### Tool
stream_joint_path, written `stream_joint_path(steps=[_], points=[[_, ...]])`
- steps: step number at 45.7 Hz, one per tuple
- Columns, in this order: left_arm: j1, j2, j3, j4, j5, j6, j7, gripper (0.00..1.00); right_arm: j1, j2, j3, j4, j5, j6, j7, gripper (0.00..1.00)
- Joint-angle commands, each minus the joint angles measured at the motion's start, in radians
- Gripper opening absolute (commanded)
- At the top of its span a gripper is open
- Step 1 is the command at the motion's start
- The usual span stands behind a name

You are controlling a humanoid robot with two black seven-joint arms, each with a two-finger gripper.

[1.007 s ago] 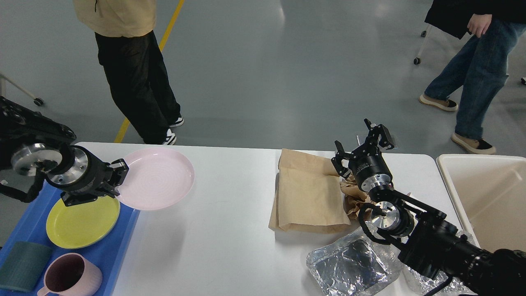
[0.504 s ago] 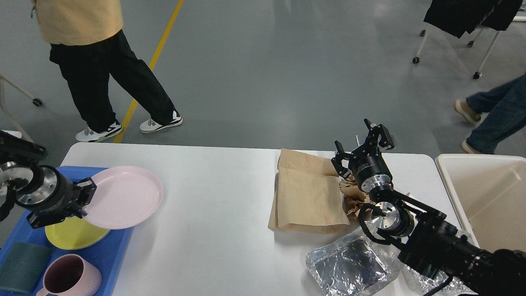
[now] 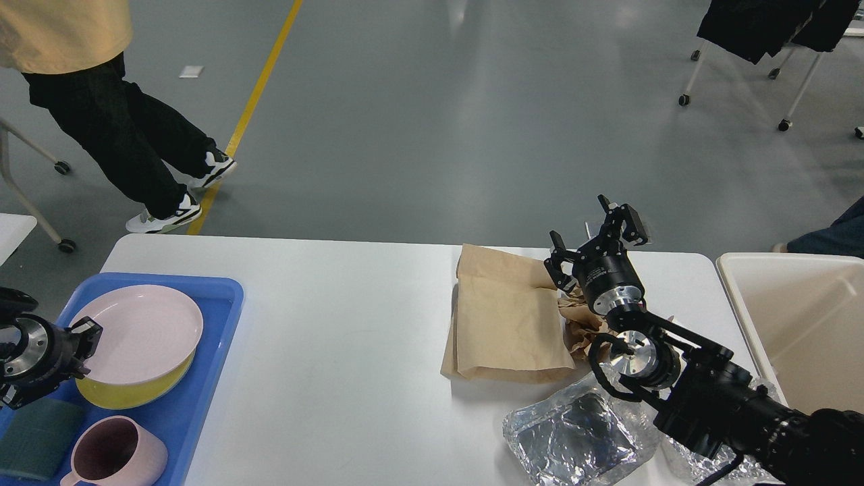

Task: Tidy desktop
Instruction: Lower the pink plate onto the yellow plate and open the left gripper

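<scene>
Dishes fill the blue tray at the white surface's left edge: a pink plate held above a yellow plate, a pink mug beside them. The left end effector grasps the pink plate's rim; stiff and breakable, it wants a gentle release. The right end effector hangs released over a light, floppy paper bag. Crumpled foil lies nearby, the cream bin apparently empty.

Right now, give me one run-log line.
left gripper: shut on pink plate, over yellow plate | right gripper: open, empty | desktop: paper bag, foil left
</scene>
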Motion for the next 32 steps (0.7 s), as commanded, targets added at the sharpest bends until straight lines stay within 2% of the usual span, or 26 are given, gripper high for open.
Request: stream_joint_path(steps=[1,8,10,18,28,32], points=[[0.027,-0.004,-0.020,0.012,0.000,0.021,0.000,0.02,0.000,0.000,0.000,0.000,0.000,0.001,0.000,1.00],[0.034,-0.006,-0.022,0.021,0.000,0.022,0.002,0.06,0.000,0.000,0.000,0.000,0.000,0.000,0.000,1.00],[0.040,-0.007,-0.022,0.021,0.000,0.022,0.002,0.11,0.000,0.000,0.000,0.000,0.000,0.000,0.000,1.00],[0.060,-0.007,-0.022,0.034,0.000,0.024,0.002,0.35,0.000,0.000,0.000,0.000,0.000,0.000,0.000,1.00],[0.057,-0.006,-0.025,0.034,0.000,0.022,0.003,0.82,0.000,0.000,0.000,0.000,0.000,0.000,0.000,1.00],[0.055,-0.006,-0.041,0.032,0.000,0.016,0.011,0.88,0.000,0.000,0.000,-0.001,0.000,0.001,0.000,1.00]])
